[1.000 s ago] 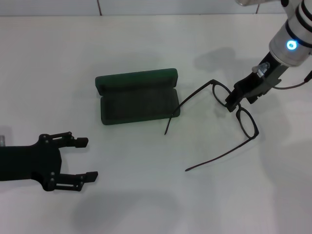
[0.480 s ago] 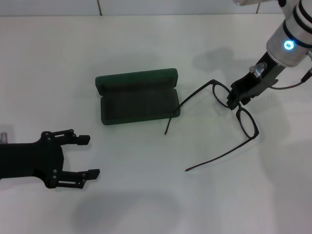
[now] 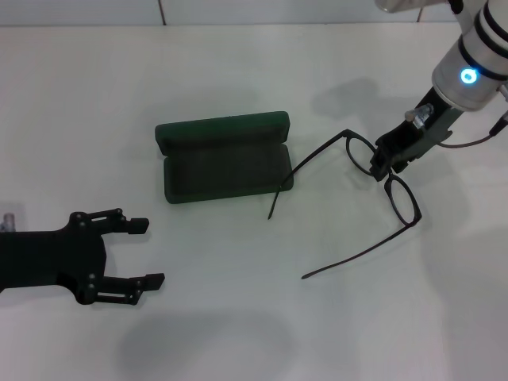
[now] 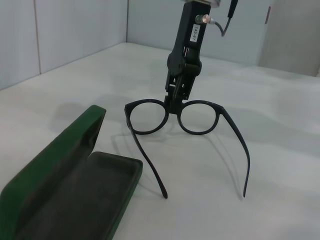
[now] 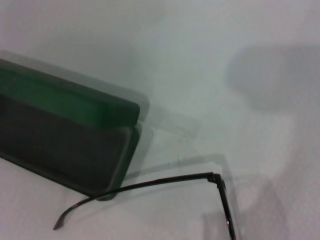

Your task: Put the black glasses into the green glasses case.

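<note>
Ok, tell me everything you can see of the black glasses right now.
The black glasses have a thin dark frame, two rounded lenses and long slim temple arms, both unfolded. They sit on the white table, right of the open green glasses case. The right tool is closing on the bridge. One temple runs toward the case's corner; contact there is unclear.

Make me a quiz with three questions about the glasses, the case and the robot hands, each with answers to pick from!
1. Where is the right gripper?
A. at the bridge of the glasses
B. inside the case
C. under the table

2. What colour is the case?
A. red
B. green
C. yellow

3. How is the case?
A. shut
B. open, with nothing in it
C. open, with the glasses in it

Answers:
1. A, the left wrist view shows its fingers closing on the frame between the lenses.
2. B, its shell is dark green.
3. B, the lid is back and only the lining shows.

The left gripper sits open, apart from both.
</note>
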You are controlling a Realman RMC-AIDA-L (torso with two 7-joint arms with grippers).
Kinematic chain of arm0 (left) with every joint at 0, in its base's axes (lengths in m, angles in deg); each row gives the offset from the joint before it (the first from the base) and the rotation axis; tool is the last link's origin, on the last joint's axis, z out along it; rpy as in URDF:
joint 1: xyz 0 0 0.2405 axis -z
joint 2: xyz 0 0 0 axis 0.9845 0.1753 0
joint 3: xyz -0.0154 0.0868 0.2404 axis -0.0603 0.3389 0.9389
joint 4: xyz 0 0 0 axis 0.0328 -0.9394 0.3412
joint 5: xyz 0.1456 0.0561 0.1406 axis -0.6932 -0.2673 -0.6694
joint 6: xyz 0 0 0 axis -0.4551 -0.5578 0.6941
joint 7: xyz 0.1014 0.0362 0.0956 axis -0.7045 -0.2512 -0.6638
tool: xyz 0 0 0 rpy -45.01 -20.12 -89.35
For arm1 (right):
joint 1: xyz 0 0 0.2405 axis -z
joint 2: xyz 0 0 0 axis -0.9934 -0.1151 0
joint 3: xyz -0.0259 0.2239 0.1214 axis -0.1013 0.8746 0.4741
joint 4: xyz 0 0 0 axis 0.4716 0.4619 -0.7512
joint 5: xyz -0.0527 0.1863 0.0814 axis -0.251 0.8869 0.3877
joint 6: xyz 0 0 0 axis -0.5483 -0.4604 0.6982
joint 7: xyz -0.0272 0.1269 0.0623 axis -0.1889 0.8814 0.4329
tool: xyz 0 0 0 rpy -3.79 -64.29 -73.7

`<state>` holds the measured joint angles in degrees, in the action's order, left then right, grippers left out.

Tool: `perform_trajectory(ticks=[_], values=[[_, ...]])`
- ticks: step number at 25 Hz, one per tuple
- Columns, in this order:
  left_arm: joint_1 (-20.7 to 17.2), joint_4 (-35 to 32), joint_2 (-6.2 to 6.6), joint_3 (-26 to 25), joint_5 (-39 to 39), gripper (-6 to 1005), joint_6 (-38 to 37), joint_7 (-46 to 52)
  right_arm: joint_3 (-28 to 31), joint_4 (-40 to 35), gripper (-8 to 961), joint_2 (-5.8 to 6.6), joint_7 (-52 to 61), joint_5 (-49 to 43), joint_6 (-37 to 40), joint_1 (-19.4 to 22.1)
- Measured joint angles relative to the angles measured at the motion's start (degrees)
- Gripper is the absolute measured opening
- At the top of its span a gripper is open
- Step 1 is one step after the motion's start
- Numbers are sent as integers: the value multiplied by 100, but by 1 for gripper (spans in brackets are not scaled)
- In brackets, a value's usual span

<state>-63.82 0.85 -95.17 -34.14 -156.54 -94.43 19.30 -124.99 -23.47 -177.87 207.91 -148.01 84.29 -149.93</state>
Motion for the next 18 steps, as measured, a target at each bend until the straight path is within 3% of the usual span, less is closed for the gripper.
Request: perform_trajectory(ticks=[7, 18], values=[[20, 3, -6, 0, 0, 881, -1, 16, -492, -25, 218, -2, -57, 153, -104, 27], [31, 3, -11, 0, 0, 882, -4, 21, -479, -155, 54, 34, -140, 214, 24, 115]])
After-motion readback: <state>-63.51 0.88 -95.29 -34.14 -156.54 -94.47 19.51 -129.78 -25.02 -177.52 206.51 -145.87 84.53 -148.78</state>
